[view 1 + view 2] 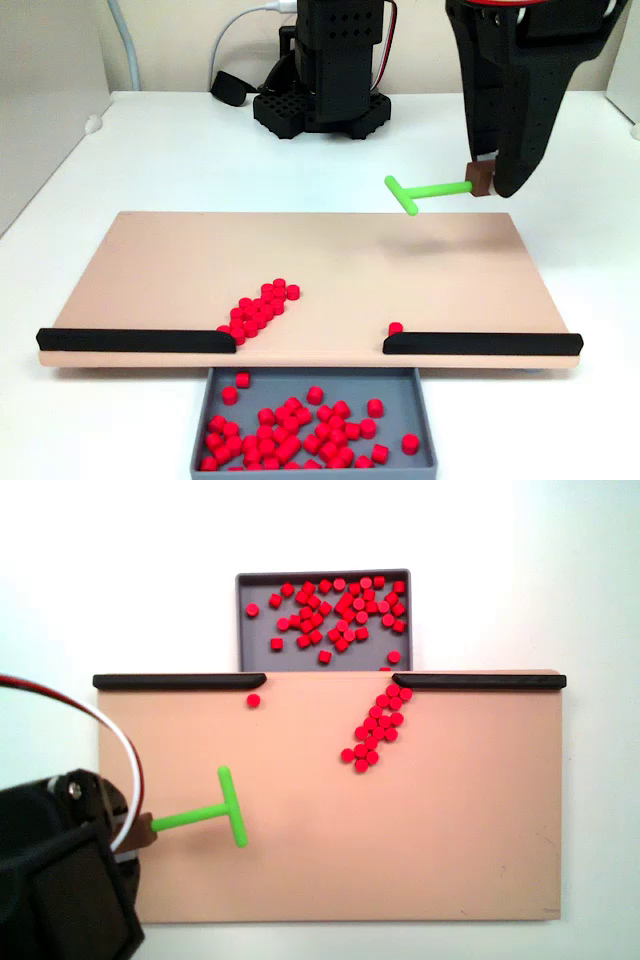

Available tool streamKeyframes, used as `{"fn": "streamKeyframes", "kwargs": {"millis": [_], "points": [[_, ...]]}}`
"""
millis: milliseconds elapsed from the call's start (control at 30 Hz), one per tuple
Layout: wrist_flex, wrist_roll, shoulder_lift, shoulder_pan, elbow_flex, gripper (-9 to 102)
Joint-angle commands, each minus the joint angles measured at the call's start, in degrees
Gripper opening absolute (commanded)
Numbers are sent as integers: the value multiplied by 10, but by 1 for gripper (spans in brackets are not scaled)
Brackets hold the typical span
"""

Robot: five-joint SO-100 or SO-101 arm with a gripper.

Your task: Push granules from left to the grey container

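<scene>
The gripper (482,178) is clamping the brown end block of the green T-shaped pusher (420,190), holding it above the beige board (180,270). A diagonal band of granules (377,728) is lying on the board, its upper end beside a black strip (480,681). 1 granule (253,700) is sitting alone. Many granules are resting in the grey container (245,630) at the gap between the 2 strips.

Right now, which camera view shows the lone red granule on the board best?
The top-down fixed view: the lone granule lies apart on bare beige board. In the front fixed view it sits low behind the black strip.
</scene>
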Motion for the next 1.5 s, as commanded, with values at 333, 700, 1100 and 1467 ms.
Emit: {"fn": "streamKeyframes", "kwargs": {"millis": [333, 700, 1100, 1467], "points": [[9, 69, -117, -8, -217, 0], [9, 100, -155, 3, -219, 0], [9, 92, -210, 7, -284, 0], [9, 96, -232, 8, -284, 0]]}}
